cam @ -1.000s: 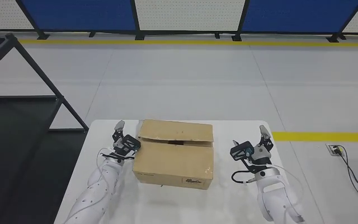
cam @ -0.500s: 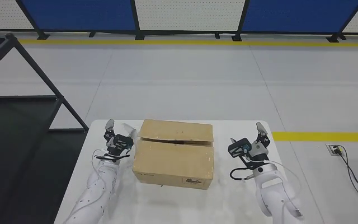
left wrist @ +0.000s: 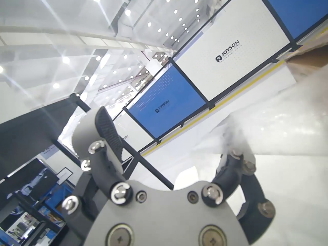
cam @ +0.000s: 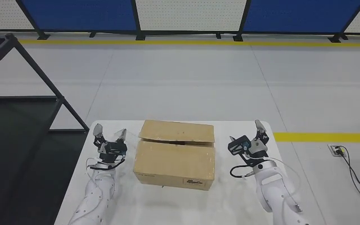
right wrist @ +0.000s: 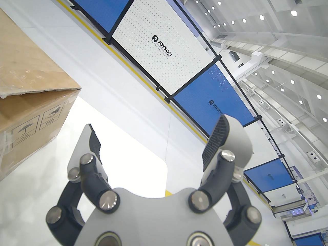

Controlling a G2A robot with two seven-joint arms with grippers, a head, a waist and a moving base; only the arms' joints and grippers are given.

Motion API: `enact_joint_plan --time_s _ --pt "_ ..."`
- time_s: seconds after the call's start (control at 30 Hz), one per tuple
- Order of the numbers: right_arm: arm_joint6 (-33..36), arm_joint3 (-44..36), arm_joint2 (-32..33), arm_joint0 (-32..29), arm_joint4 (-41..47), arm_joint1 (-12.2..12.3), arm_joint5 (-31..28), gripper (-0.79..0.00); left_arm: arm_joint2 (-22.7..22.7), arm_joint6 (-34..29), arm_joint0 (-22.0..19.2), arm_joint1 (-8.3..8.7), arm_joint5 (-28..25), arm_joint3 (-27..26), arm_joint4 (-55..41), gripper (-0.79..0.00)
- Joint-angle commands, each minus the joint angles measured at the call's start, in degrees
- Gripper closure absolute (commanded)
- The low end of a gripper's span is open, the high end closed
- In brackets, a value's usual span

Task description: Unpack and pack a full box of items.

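Observation:
A brown cardboard box [cam: 174, 156] stands at the middle of the white table [cam: 169, 205], its top flaps folded down with a thin dark gap between them. My left gripper [cam: 108, 135] is off the box's left end, pointing up, open and apart from the box. In the left wrist view the left gripper [left wrist: 169, 134] has a clear crinkled film [left wrist: 271, 121] clinging over one finger. My right gripper [cam: 257, 134] is off the box's right end, open and empty. The right wrist view has the right gripper [right wrist: 156, 126] near a box corner [right wrist: 33, 90].
A black frame [cam: 39, 73] stands off the table's left side. Blue and white partition panels [cam: 185, 14] close the far side of the floor. The table's front strip before the box is bare.
My left gripper has drawn away from the box's left top corner to the left. The right gripper has shifted slightly toward the box. The box has not moved.

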Motion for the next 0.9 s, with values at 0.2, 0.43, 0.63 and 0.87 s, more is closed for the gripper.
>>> enact_joint_plan --time_s 0.2,0.43,0.63,0.87 --pt "-1.12 1.37 -0.51 1.28 -0.04 -0.16 -0.83 -0.785 -2.18 -1.95 4.91 0.37 5.19 -5.88 0.50 -0.785" --pt "-1.81 2.41 -0.78 2.17 0.03 -0.28 -1.49 -0.785 -4.18 -3.26 8.93 0.68 7.56 -11.25 1.14 -0.785" --pt "-2.16 3.13 -1.16 2.89 0.00 -0.41 -1.93 -0.785 -5.55 -5.51 11.58 0.89 9.96 -14.79 3.51 -0.785" --pt "-2.51 3.64 -1.27 3.22 -0.07 -0.49 -2.11 -0.785 -6.77 -8.16 14.45 1.05 12.10 -18.07 7.05 -0.785"
